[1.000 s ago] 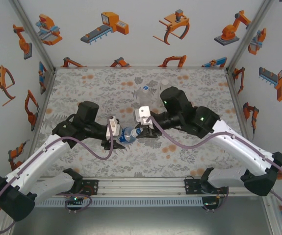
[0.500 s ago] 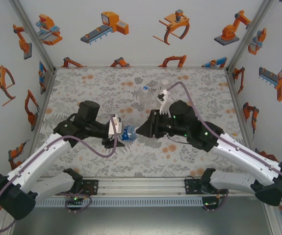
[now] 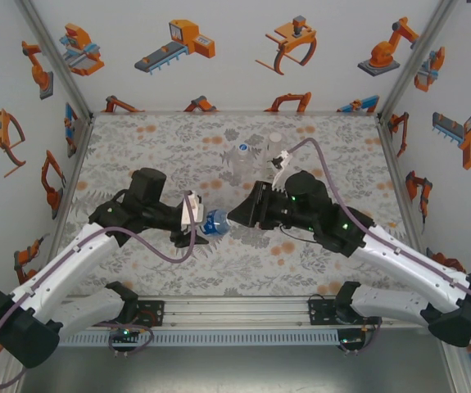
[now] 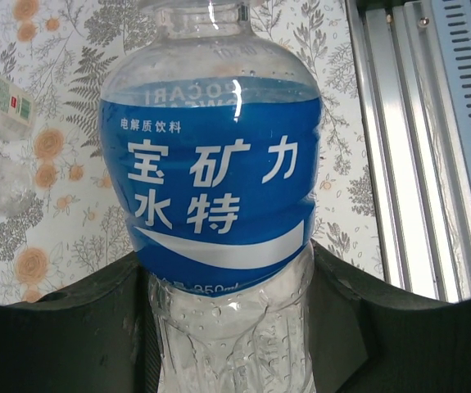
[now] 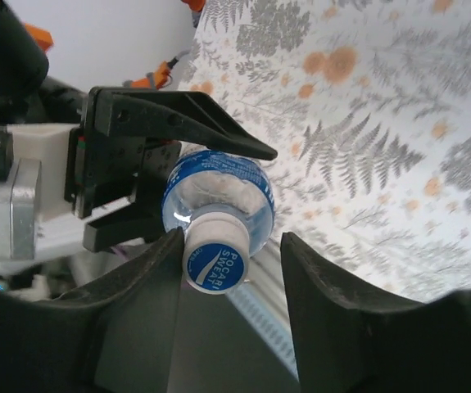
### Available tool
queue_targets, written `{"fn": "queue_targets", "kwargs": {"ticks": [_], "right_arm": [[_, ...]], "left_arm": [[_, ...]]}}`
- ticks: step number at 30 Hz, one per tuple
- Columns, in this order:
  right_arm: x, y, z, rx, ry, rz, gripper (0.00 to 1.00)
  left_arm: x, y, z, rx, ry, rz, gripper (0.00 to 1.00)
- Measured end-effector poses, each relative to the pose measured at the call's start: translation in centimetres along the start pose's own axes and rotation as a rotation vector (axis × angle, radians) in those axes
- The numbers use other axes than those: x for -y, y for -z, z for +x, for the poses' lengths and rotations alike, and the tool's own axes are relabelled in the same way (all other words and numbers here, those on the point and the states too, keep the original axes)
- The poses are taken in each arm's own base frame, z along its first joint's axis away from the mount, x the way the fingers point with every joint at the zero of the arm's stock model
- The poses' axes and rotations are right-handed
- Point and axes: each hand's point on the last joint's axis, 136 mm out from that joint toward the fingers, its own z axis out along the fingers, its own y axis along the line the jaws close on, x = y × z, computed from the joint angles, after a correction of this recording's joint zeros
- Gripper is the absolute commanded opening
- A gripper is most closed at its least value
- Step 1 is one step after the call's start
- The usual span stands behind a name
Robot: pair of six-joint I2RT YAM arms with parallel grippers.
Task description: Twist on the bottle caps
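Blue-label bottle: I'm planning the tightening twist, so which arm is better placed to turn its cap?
Right, I'd say. The right hand straddles the cap, with a finger on either side, while the left hand is clamped on the blue-label bottle, holding its body.

table (image 3: pixel 137 151): covered with a grey fern and orange flower print.
far middle: two clear bottles are set on the print, one bottle (image 3: pixel 240 160) just beside the other bottle (image 3: pixel 273 149).
near edge: bordered by a metal rail (image 3: pixel 243 315).
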Motion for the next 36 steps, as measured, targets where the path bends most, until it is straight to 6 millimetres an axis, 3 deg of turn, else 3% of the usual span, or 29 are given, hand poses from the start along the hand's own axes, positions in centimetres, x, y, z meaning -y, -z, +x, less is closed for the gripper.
{"fn": "queue_targets", "kwargs": {"ticks": [6, 9, 12, 20, 36], "right_arm": [[-5.1, 3.3, -1.2, 0.012, 0.628, -0.196, 0.52], [-7.3, 4.7, -0.4, -0.016, 0.908, -0.314, 0.52], [-8.0, 4.9, 0.9, -0.066, 1.098, -0.404, 0.52], [-6.3, 2.4, 3.9, -0.182, 1.245, -0.48, 0.48], [-6.5, 1.6, 4.2, -0.159, 1.262, -0.511, 0.41]], "left_arm": [[0.4, 0.1, -0.5, 0.022, -0.009, 0.015, 0.0], [0.5, 0.2, -0.7, 0.033, -0.017, 0.022, 0.0], [0.7, 0.2, -0.9, 0.043, -0.028, 0.029, 0.0], [0.9, 0.3, -1.2, 0.058, -0.043, 0.039, 0.0], [1.1, 0.4, -1.3, 0.062, -0.042, 0.045, 0.0]]}}
